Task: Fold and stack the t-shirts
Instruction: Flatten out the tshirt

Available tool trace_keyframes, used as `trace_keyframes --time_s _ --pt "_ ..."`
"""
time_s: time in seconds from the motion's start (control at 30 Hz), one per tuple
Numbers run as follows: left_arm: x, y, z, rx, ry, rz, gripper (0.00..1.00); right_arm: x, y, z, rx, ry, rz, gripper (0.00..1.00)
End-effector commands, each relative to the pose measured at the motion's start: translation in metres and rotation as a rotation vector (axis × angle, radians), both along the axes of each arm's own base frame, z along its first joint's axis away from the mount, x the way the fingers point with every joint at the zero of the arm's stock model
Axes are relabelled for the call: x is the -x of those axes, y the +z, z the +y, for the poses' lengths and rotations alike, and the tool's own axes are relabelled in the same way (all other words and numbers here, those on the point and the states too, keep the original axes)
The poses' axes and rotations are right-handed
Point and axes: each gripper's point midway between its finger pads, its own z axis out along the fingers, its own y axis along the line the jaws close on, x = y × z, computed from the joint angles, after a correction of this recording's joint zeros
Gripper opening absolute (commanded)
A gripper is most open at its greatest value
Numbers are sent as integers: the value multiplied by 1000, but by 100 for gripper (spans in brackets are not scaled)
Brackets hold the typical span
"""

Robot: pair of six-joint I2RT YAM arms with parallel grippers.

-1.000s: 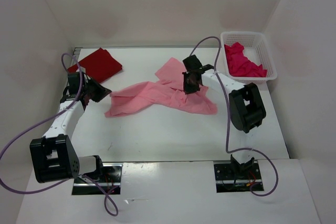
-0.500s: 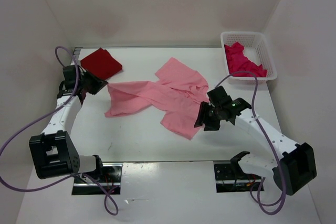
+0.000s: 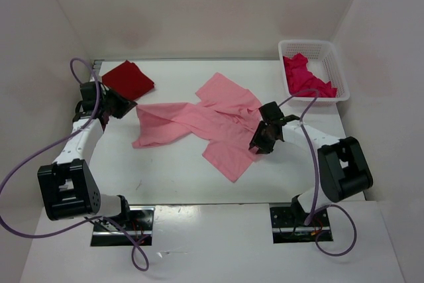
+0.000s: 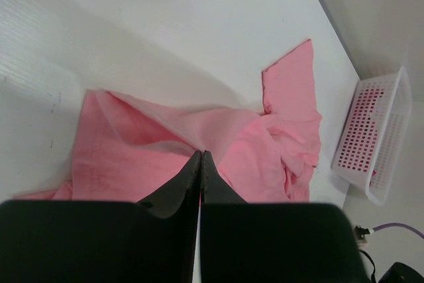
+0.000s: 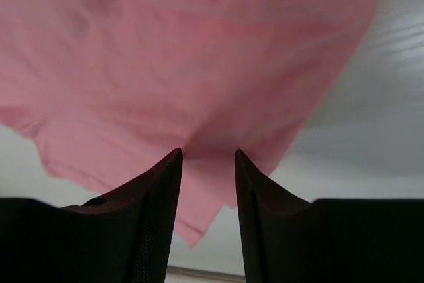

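Observation:
The light pink t-shirt [image 3: 199, 120] lies crumpled and stretched across the middle of the table. My left gripper [image 3: 128, 107] is shut on its left corner, and the left wrist view shows the cloth [image 4: 265, 157] drawn into the closed tips [image 4: 201, 154]. My right gripper [image 3: 258, 144] hovers over the shirt's near right flap, jaws open, with pink cloth [image 5: 165, 44] just beyond the tips [image 5: 207, 154]. The dark red t-shirt [image 3: 127, 79] lies folded at the back left. The crimson-magenta t-shirt [image 3: 306, 77] sits bunched in the basket.
A white mesh basket [image 3: 311, 48] stands at the back right corner, also in the left wrist view [image 4: 371, 137]. White walls enclose the table on three sides. Bare table [image 3: 172, 170] runs along the near edge in front of the pink shirt.
The right gripper carried the pink shirt's right part from the back toward the near side, opened and let it go. The left gripper drew the left corner slightly back and left.

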Motion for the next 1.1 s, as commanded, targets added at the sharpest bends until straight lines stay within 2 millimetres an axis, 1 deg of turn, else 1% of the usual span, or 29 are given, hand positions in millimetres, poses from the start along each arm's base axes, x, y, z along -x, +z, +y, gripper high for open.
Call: trace_keyframes --time_s 0.0,0.03,0.07,0.1,0.13,0.17,0.2,0.23,0.27,0.3,0.33,0.4,0.43,0.5,0.53,0.57,0.6,0.63,0.7,0.73,0.77,0.8,0.83,0.87,0.9,0.93,0.97,1.0,1.07 --pt "0 14 -3 0 -20 -59 0 -39 3 -28 83 -120 -119 43" --pt "0 14 -3 0 -20 -59 0 -41 1 -31 88 -121 -120 42" --pt "5 7 -4 -6 -26 -48 0 -43 -2 -38 93 -141 -109 40" --pt "5 7 -4 -6 -26 -48 0 -48 -8 -40 93 -151 -111 39" --pt "8 1 -4 -3 -26 -33 0 -49 -13 -38 78 -140 -100 37" --pt "9 1 -6 -5 -40 -36 0 -58 -14 -40 76 -149 -107 34" --pt "11 -3 -6 -3 -40 -27 0 -62 -29 -43 78 -153 -74 30" --pt "12 -5 -6 -8 -45 -18 0 -80 -23 -37 63 -151 -95 27" --pt "12 -5 -6 -8 -45 -18 0 -90 -23 -40 75 -132 -103 22" --pt "12 -5 -6 -8 -45 -18 0 -101 -23 -38 77 -122 -111 20" --pt "12 -5 -6 -8 -45 -18 0 -126 -15 -31 60 -110 -141 18" --pt "14 -7 -7 -6 -45 -8 0 -147 -3 -26 51 -95 -167 16" --pt "14 -7 -7 -6 -45 -8 0 -165 12 -25 56 -90 -218 16" --pt "14 -6 -9 8 -49 -8 0 -186 32 -32 55 -94 -283 17" --pt "13 -3 -10 20 -52 -17 0 -192 43 -29 42 -81 -317 21" --pt "11 1 -10 18 -52 -26 0 -193 47 -27 36 -68 -320 24" --pt "11 1 -10 18 -52 -26 0 -194 60 -25 26 -50 -333 33" --pt "8 3 -9 17 -52 -31 0 -187 72 -26 26 -50 -335 39" --pt "6 8 -9 14 -52 -43 0 -170 85 -23 22 -38 -344 50" --pt "4 12 -8 19 -48 -50 0 -149 74 -23 27 -42 -310 52" --pt "3 14 -8 17 -48 -59 0 -135 98 -25 3 -63 -362 53" --pt "0 14 -8 17 -48 -57 0 -107 78 -29 -7 -104 -301 53" --pt "0 14 -8 17 -48 -57 0 -89 75 -30 -24 -120 -282 51" --pt "-2 14 -7 18 -48 -56 0 -70 86 -30 -56 -133 -296 48" --pt "-4 16 -7 15 -48 -66 0 -40 61 -29 -94 -167 -214 45" --pt "-5 12 -7 18 -48 -56 0 -24 55 -28 -118 -185 -184 41" --pt "-6 14 -6 15 -48 -66 0 -12 62 -26 -157 -199 -210 38" --pt "-4 10 -7 17 -48 -58 0 6 47 -27 -159 -215 -172 36" --pt "-5 6 -9 6 -54 -49 0 25 42 -27 -177 -263 -150 35"
